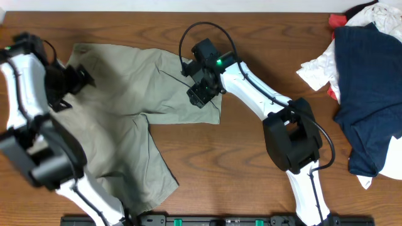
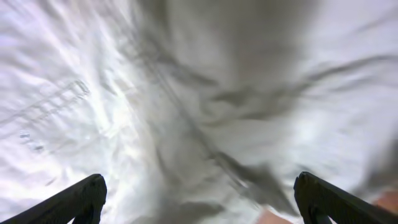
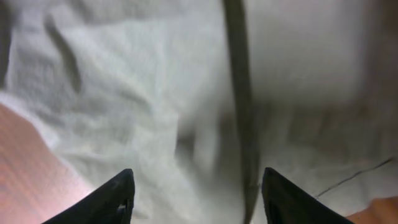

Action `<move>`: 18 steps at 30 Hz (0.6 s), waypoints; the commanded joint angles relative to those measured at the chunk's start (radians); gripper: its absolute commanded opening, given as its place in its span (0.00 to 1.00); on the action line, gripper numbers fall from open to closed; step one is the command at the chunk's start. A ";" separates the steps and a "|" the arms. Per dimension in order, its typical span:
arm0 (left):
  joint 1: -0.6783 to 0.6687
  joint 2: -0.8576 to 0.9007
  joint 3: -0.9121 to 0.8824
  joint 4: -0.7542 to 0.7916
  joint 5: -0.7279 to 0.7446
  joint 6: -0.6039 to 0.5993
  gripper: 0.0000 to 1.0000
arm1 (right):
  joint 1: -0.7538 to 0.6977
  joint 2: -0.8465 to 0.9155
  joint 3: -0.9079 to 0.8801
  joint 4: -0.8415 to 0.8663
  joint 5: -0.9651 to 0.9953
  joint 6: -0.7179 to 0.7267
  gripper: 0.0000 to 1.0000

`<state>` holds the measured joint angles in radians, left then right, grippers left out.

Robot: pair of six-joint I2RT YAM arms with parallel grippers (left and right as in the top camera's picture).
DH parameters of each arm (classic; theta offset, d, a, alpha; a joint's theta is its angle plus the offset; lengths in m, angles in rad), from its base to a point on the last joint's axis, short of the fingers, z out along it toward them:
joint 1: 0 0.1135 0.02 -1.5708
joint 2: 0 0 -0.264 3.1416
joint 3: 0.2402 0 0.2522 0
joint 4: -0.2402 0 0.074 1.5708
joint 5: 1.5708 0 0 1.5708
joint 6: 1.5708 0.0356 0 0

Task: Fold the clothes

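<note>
The khaki shorts (image 1: 132, 107) lie spread on the wooden table (image 1: 251, 163), waistband toward the back, one leg running to the front. My left gripper (image 1: 75, 80) hovers open over the shorts' left back part; the left wrist view shows wrinkled pale cloth (image 2: 205, 106) between its spread fingers (image 2: 199, 199). My right gripper (image 1: 201, 93) is open over the shorts' right edge; the right wrist view shows cloth with a seam (image 3: 239, 112) between its fingers (image 3: 196, 199).
A heap at the right table edge holds a dark navy garment (image 1: 370, 88) with white (image 1: 320, 69) and red (image 1: 338, 20) cloths. The right arm's base (image 1: 295, 141) stands right of the shorts.
</note>
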<state>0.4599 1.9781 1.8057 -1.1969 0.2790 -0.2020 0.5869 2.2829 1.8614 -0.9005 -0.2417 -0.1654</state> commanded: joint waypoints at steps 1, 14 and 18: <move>-0.003 -0.095 0.024 0.004 0.007 0.017 0.98 | -0.010 -0.004 -0.005 -0.037 0.001 0.073 0.62; -0.024 -0.172 0.020 0.009 -0.003 0.031 0.98 | -0.120 0.016 -0.005 0.125 -0.006 0.216 0.63; -0.052 -0.172 0.020 0.013 -0.003 0.084 0.98 | -0.122 0.055 -0.004 0.186 -0.019 0.212 0.62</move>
<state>0.4305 1.8050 1.8221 -1.1812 0.2817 -0.1753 0.4610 2.2910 1.8614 -0.7284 -0.2359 0.0341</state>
